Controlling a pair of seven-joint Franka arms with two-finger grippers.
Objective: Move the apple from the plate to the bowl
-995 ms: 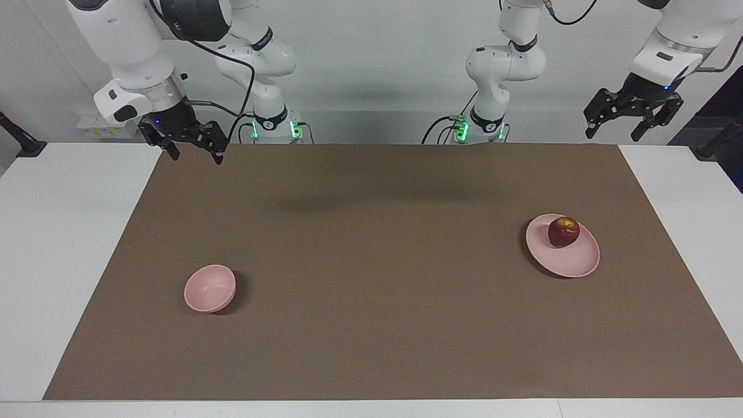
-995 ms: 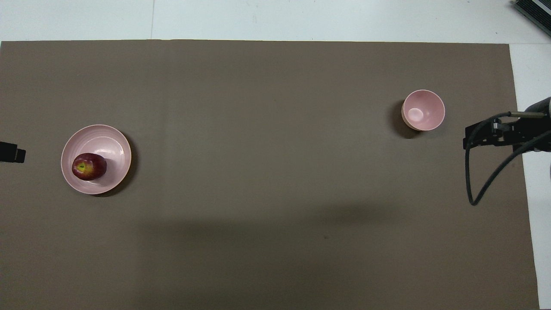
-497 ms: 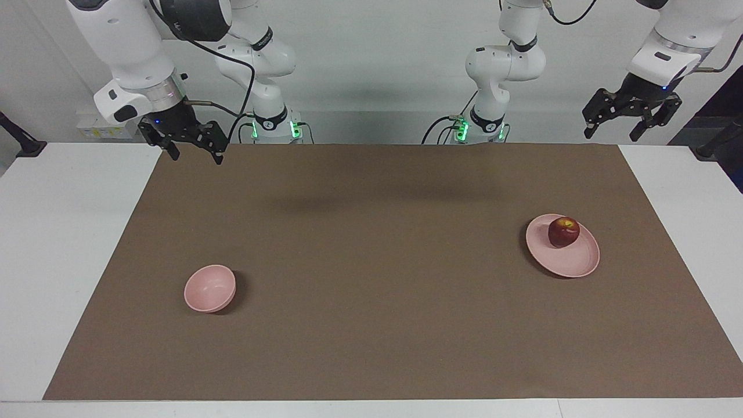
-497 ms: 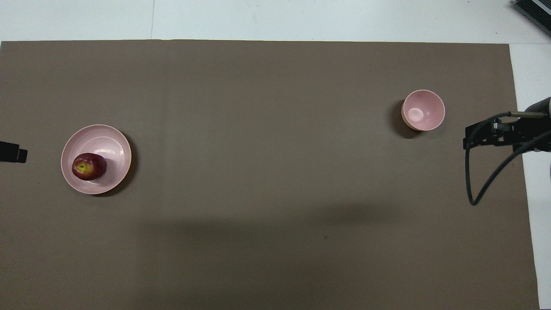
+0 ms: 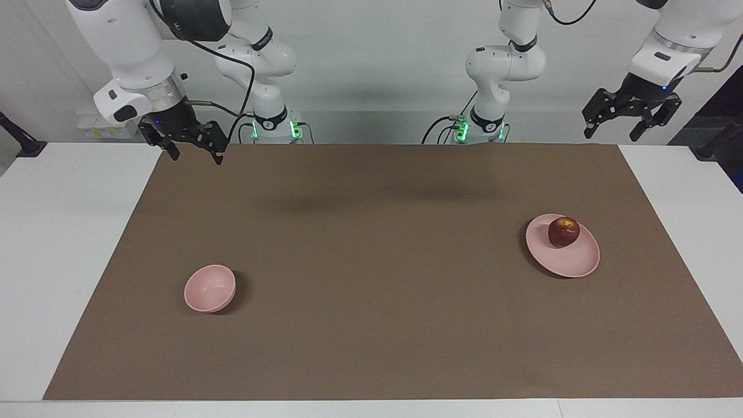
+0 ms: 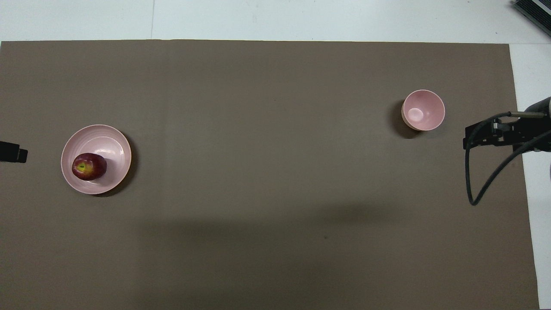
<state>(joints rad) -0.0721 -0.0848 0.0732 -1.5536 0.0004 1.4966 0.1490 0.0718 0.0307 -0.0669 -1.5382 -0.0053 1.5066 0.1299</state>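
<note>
Facing view. Item: apple (image 5: 563,231), dark red with a yellowish patch at the stem, resting on the plate (image 5: 572,263), off-centre toward the rim nearer the robots. Item: plate, flat, pale pink, lying on the brown mat (image 5: 383,261) toward the left arm's end of the table. Item: bowl (image 5: 210,288), small, deep, pale pink, nothing in it, standing on the mat toward the right arm's end, well apart from the plate and a little farther from the robots than it. Item: left gripper (image 5: 631,119), raised in the air over the mat's corner at its own end, fingers spread apart, nothing between them; well apart from the apple. Item: right gripper (image 5: 192,150), raised over the mat's corner at its own end, fingers spread apart, holding nothing; well apart from the bowl.

Overhead view. Item: apple (image 6: 89,166), on the plate (image 6: 112,142), stem patch facing up, set toward the plate's rim nearer the robots. Item: bowl (image 6: 423,110), upright, interior bare. Item: mat (image 6: 267,172), covering most of the white table (image 6: 301,19). Item: left gripper (image 6: 13,152), only a dark tip showing at the picture's edge beside the plate. Item: right gripper (image 6: 495,134), partly in view at the mat's edge near the bowl, a black cable (image 6: 482,181) looping from it.
</note>
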